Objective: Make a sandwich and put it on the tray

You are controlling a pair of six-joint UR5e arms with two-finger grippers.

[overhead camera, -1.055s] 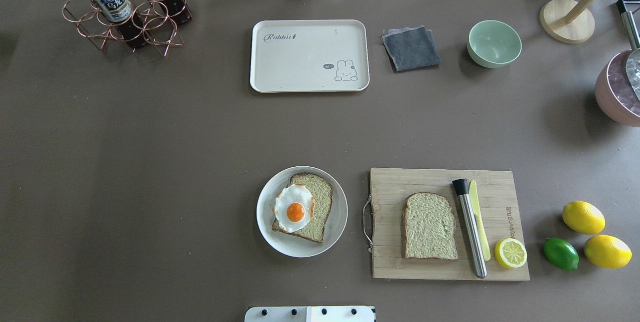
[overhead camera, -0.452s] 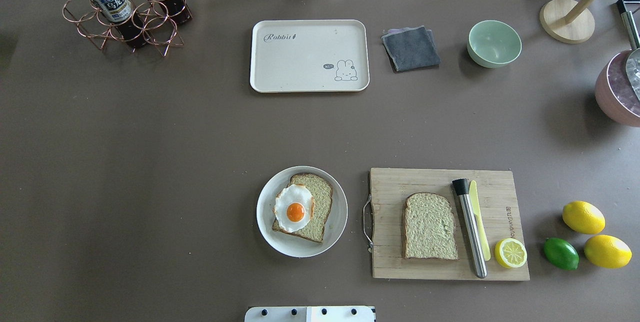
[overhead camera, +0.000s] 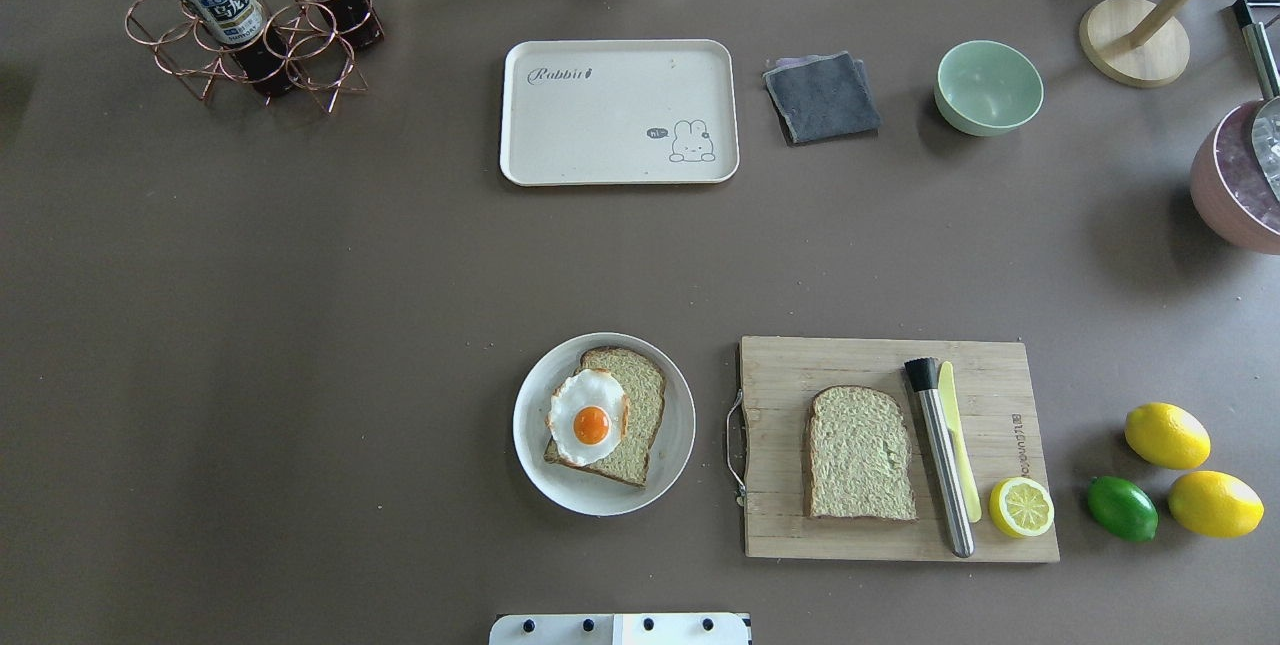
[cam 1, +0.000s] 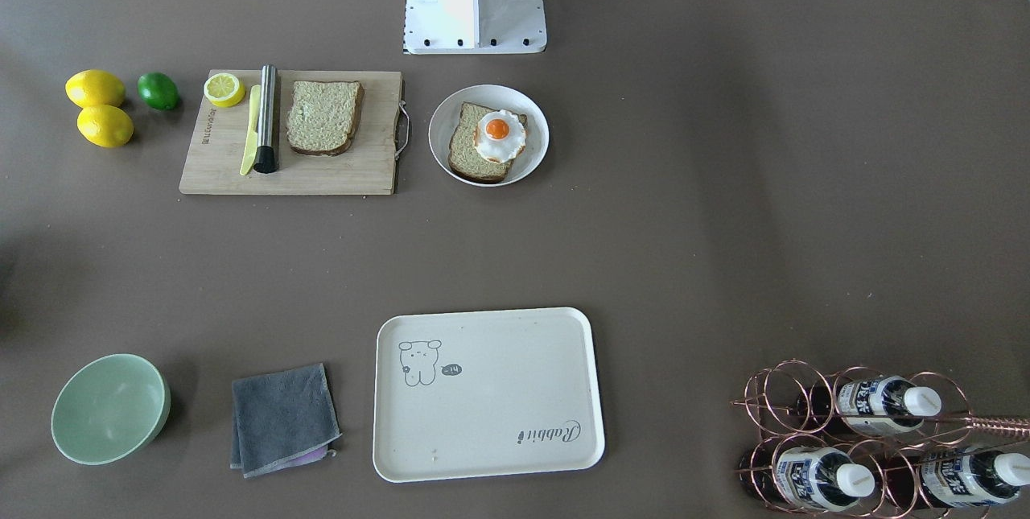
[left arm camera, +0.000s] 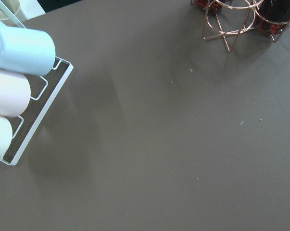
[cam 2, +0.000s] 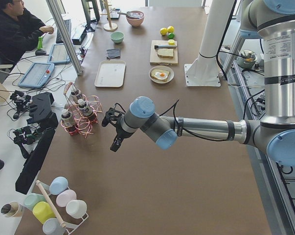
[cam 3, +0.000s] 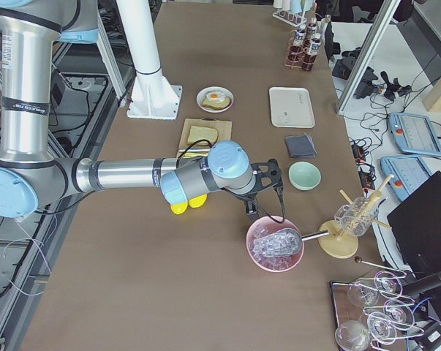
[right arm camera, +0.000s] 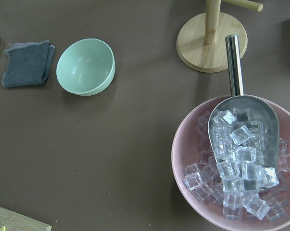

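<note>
Only the arms have moved in the last second, and the food is still as it was: the egg [overhead camera: 590, 417] lies on one bread slice [overhead camera: 640, 425] on the plate [overhead camera: 530, 445], the other slice [overhead camera: 860, 452] on the cutting board [overhead camera: 780, 385], the tray [overhead camera: 618, 111] well apart, and the left gripper [cam 2: 115, 142] and right gripper [cam 3: 253, 208] stand open.

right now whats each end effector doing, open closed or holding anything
Left end effector: open, holding nothing.
Right end effector: open, holding nothing.

Egg [overhead camera: 591, 422] on plated bread [overhead camera: 628, 415], second slice [overhead camera: 860, 453] on board [overhead camera: 800, 375], tray [overhead camera: 600, 125]
</note>
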